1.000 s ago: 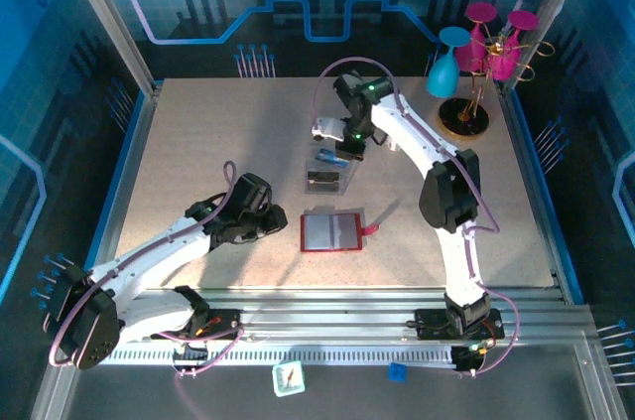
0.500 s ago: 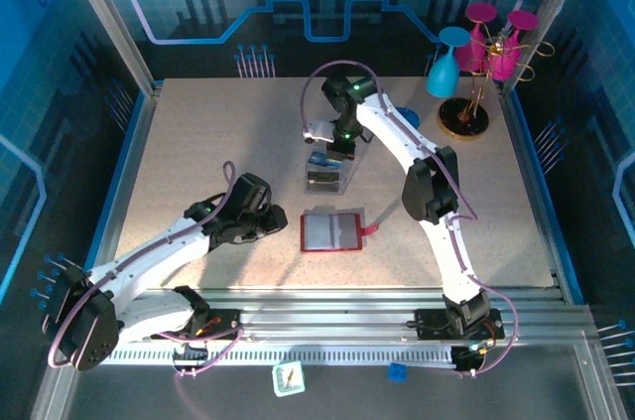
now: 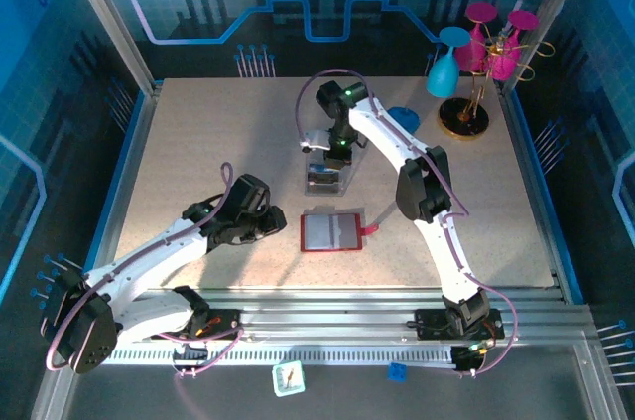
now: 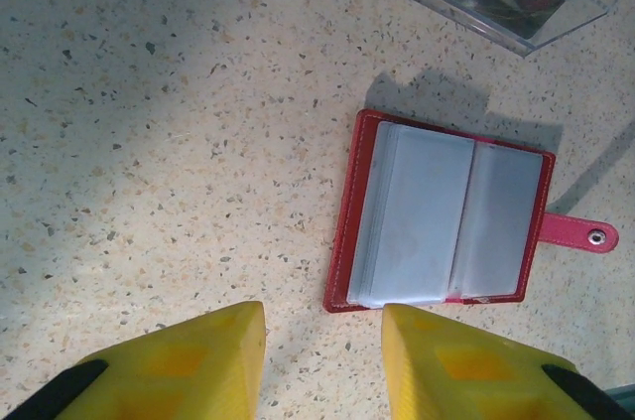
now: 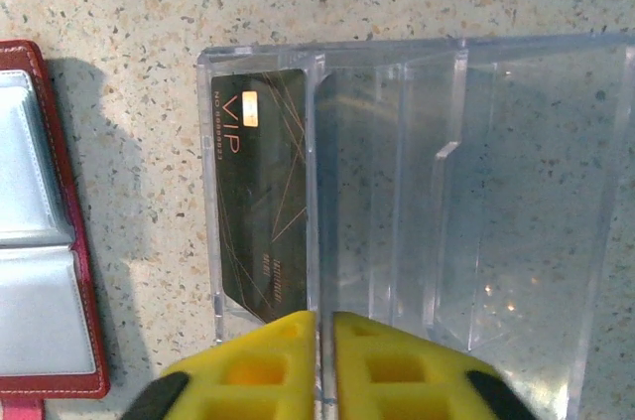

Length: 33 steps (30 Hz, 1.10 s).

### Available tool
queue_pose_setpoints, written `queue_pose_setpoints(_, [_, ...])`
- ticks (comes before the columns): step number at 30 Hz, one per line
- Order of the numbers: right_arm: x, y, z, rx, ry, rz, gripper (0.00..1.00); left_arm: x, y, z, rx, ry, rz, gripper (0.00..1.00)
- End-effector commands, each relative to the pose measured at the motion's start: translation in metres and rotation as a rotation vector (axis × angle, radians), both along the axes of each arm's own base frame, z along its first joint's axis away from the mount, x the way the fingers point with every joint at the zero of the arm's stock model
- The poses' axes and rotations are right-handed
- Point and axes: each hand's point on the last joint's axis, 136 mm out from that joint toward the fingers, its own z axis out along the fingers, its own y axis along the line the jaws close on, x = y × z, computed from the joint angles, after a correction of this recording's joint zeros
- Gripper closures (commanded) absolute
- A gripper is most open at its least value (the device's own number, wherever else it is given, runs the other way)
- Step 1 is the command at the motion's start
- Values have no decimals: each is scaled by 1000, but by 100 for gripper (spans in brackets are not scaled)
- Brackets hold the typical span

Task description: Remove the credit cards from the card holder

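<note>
1. Left gripper [image 4: 322, 331]: its two yellow fingers enter from the bottom edge of the left wrist view. They stand clearly apart, with only bare speckled beige desk [image 4: 149, 142] between them. The gripper holds nothing and touches nothing.
2. Card holder: a small red rectangular folding wallet [image 4: 448, 219] lies open and flat on the desk, right of centre in the same view, its pale grey pockets facing up. A thin red closing tab [image 4: 580, 234] with a metal snap points toward the right edge. The wallet's lower left corner sits just above the gap between the fingers, apart from them.
3. In the top view the wallet [image 3: 332, 231] lies just below the centre of the frame. The left gripper [image 3: 266, 225] is just to its left, near but not touching.
4. Right gripper [image 5: 324, 336]: its yellow fingers, at the bottom edge of the right wrist view, are almost together, leaving a narrow slit. The slit lines up with an inner partition of a clear plastic box [image 5: 516, 192]. Whether anything thin is pinched there cannot be told.
5. A black credit card with gold "VIP" lettering [image 5: 263, 211] lies flat in the box's leftmost compartment, just above the fingers. The wallet [image 5: 40, 241] sits at the left edge, beside the box.
6. In the top view the right gripper [image 3: 333, 154] hangs over the box [image 3: 325, 180], which stands just above the wallet at the frame's centre.
</note>
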Motion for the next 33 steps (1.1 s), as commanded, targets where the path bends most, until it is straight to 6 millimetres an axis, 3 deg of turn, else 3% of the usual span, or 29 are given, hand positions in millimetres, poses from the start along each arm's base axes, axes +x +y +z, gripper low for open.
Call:
queue_pose_setpoints(1, [-2, 4, 3, -21, -15, 19, 82, -5, 3, 1, -10, 17, 7, 64])
queue_pose_setpoints(11, [17, 7, 43, 26, -167, -58, 78, -2, -3, -2, -21, 21, -5, 63])
queue_pose_setpoints(21, [-1, 11, 71, 123, -215, -152, 73, 4, -11, -3, -31, 19, -41, 63])
queue_pose_setpoints(26, [-20, 14, 59, 167, -171, -160, 67, 9, -17, -5, -33, 24, -56, 63])
queue_pose_setpoints(33, [-10, 14, 21, 72, -205, -167, 54, 9, -17, -7, -31, 26, -55, 63])
